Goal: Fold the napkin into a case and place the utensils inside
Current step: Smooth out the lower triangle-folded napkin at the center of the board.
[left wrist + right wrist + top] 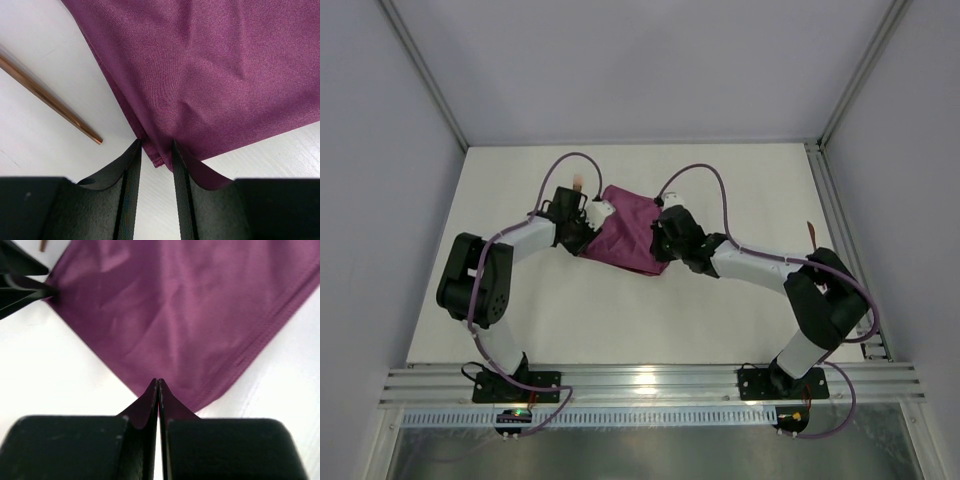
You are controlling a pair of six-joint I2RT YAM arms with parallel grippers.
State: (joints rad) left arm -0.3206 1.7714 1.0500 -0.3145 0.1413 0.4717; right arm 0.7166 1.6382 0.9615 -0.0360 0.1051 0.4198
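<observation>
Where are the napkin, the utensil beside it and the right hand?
napkin [215,75], left wrist view, middle of cloth.
utensil [50,99], left wrist view, copper handle.
right hand [158,384], right wrist view, between fingertips.

The white table [620,320] is carrying a magenta napkin [625,240], which is lying rumpled midway between its left and right edges, toward the far edge. A copper utensil [50,100] is lying just beside the napkin's left side, and another thin copper piece [810,232] is resting near the right edge.
</observation>
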